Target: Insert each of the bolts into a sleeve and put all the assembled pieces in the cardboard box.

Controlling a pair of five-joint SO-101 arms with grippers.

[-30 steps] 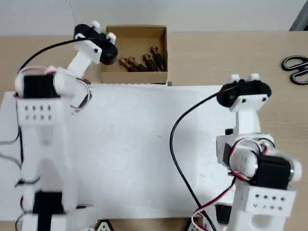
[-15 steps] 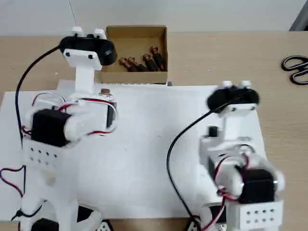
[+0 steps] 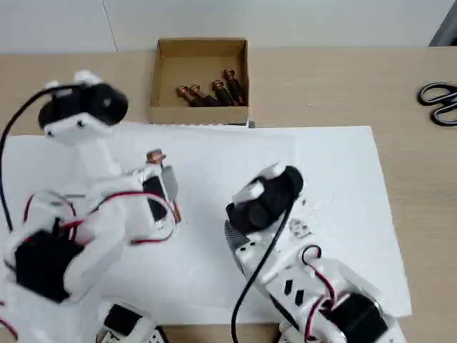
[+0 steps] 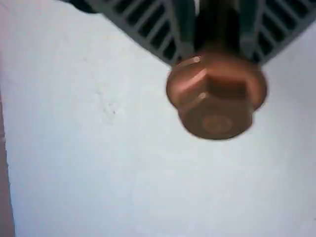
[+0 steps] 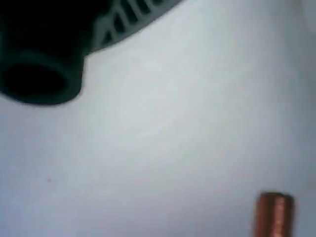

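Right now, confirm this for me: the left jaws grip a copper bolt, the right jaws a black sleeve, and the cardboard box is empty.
The cardboard box is not empty: the high view shows four assembled pieces lying in it. The rest stands: the left jaws grip a copper bolt, the right jaws a black sleeve.

Four copper assembled pieces [image 3: 212, 91] lie in the open cardboard box [image 3: 163, 71]. The left pincer [image 4: 217, 24] has got a copper hex bolt [image 4: 216, 96], the right pincer [image 3: 239, 214] a dark hollow sleeve [image 5: 39, 79].

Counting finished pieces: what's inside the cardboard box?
Four copper-headed bolts in dark sleeves lie inside the brown cardboard box; its near wall hides the floor's front edge.
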